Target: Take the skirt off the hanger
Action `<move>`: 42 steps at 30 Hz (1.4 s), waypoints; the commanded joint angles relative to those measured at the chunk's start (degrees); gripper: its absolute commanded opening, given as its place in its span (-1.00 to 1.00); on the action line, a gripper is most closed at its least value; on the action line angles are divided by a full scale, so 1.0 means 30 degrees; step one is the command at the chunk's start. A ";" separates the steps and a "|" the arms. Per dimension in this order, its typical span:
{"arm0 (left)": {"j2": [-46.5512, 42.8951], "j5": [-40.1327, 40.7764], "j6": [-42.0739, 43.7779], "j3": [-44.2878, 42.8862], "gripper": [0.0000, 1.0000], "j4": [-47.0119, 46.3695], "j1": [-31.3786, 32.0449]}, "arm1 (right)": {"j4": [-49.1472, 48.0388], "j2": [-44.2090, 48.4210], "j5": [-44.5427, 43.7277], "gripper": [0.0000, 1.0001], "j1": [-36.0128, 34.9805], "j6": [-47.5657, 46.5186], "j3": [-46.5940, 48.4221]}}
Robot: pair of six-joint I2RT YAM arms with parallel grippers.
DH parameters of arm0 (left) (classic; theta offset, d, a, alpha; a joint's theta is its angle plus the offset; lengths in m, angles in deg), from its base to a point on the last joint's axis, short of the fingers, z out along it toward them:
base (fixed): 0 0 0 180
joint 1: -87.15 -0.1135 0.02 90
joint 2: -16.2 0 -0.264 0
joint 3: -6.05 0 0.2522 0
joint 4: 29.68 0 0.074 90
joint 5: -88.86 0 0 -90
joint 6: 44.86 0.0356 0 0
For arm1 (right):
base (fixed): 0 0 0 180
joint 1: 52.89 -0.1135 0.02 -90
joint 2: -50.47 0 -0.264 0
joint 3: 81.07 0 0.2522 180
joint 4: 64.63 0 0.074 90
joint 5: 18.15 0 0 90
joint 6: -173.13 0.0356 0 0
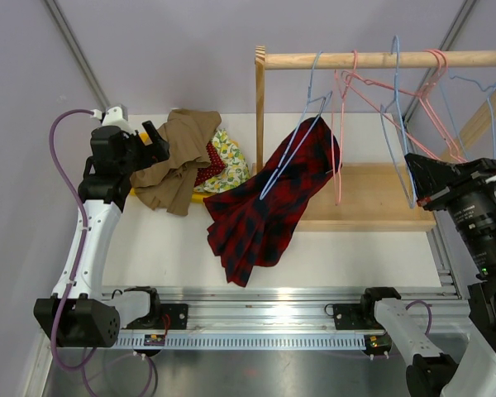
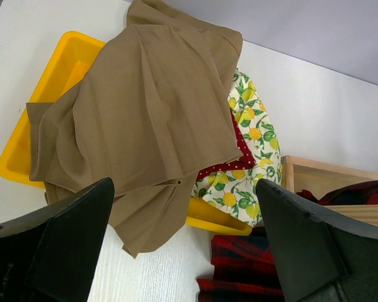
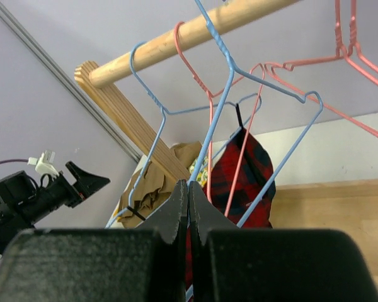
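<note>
The red and dark plaid skirt [image 1: 264,207] hangs from a pale-blue hanger [image 1: 302,136] at the left end of the wooden rod [image 1: 380,59]. Its lower part lies spread on the table. It also shows in the left wrist view [image 2: 246,270] and the right wrist view [image 3: 246,170]. My left gripper [image 1: 157,136] is open and empty, left of the skirt over the clothes pile [image 2: 186,251]. My right gripper [image 1: 415,178] is shut on the wire of another, empty pale-blue hanger [image 3: 208,126], to the right of the skirt [image 3: 189,189].
A yellow bin [image 2: 57,82] holds a tan garment [image 1: 178,157], a lemon-print garment [image 1: 230,161] and a red dotted one [image 2: 239,157]. Pink hangers [image 1: 372,91] and more blue ones hang on the rod. The rack has a wooden post [image 1: 259,107] and base board [image 1: 380,198].
</note>
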 commanded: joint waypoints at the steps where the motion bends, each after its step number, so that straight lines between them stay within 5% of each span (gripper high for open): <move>1: 0.0046 0.0137 0.0226 -0.0050 0.98 -0.0803 -0.0062 | -0.3166 -0.1013 -0.0034 -1.00 0.0044 0.0386 0.0020; 27: -0.0012 -0.0127 0.0138 -0.0080 0.98 -0.0774 -0.0091 | -0.0213 -0.0194 -0.0971 -0.99 0.0044 -0.0228 -0.1005; 31: 0.0047 -0.0127 0.0138 -0.0050 0.98 -0.0803 -0.0091 | 0.0168 -0.0106 -0.1235 -0.62 0.0045 -0.0550 -0.0858; 33: 0.0076 -0.0127 0.0138 -0.0021 0.98 -0.0803 -0.0062 | 0.0315 -0.0077 -0.1352 -0.22 0.0044 -0.0696 -0.0829; 34: 0.0047 -0.0127 0.0138 -0.0021 0.98 -0.0803 -0.0091 | 0.0344 0.0011 -0.1469 0.23 0.0044 -0.0755 -0.0829; 36: 0.0076 -0.0156 0.0138 -0.0021 0.98 -0.0832 -0.0091 | 0.0403 0.0041 -0.1645 0.63 0.0044 -0.0988 -0.0626; 38: 0.0076 -0.0156 0.0138 -0.0021 0.98 -0.0833 -0.0062 | 0.0316 0.0012 -0.1850 0.82 0.0045 -0.1223 -0.0246; 42: 0.0076 -0.0185 0.0138 -0.0021 0.98 -0.0832 -0.0062 | -0.0678 -0.0485 0.0041 0.83 0.0044 -0.1459 0.1454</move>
